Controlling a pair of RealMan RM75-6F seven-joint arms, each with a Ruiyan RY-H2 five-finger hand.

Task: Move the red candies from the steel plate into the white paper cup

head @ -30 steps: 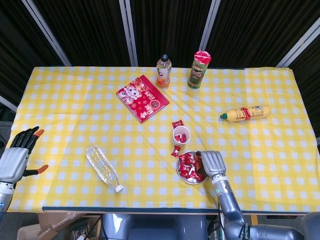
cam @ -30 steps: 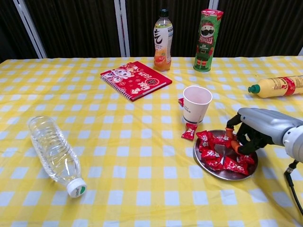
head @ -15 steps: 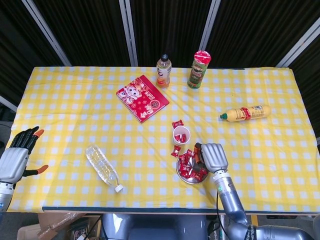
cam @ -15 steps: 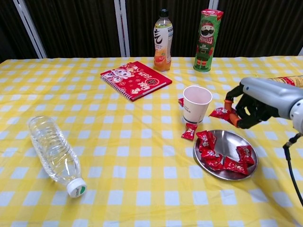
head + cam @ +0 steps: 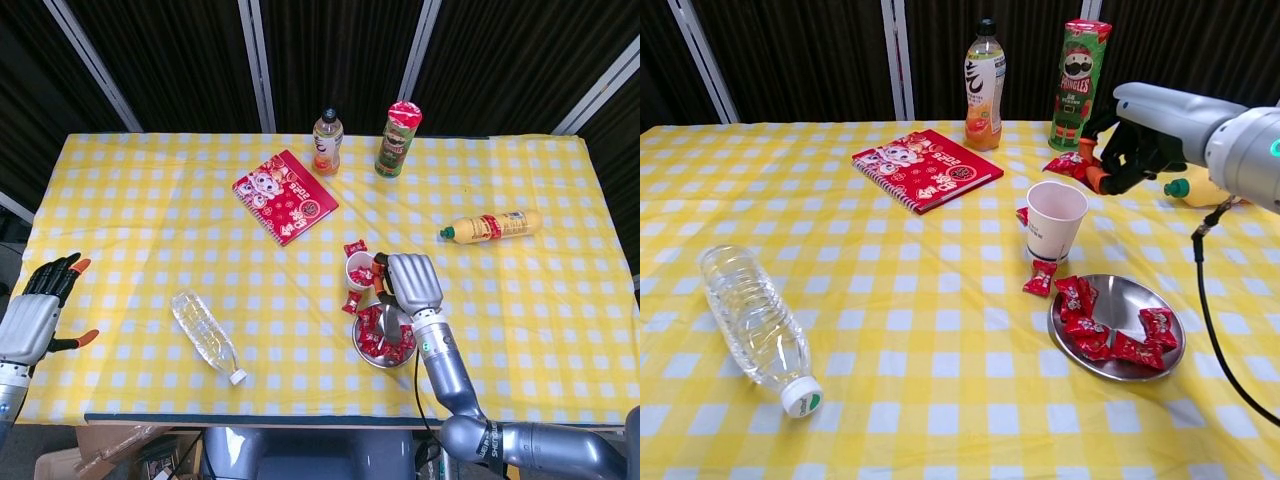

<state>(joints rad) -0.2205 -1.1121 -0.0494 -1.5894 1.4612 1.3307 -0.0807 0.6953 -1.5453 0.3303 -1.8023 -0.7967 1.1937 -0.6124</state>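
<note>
The head view looks steeply down from high above the near edge, taking in the whole bench. The chest view sits lower and closer, facing across the bench toward the dark backdrop. Both share its middle and far side.

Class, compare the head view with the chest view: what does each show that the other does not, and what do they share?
Only the head view shows the left hand, empty with fingers apart past the table's left edge, and candy already inside the white paper cup.

Only the chest view shows from the side that the right hand pinches a red candy raised above the cup's rim.

Both show the steel plate with candies left on it, the water bottle, the notebook and stray candies beside the cup.
</note>
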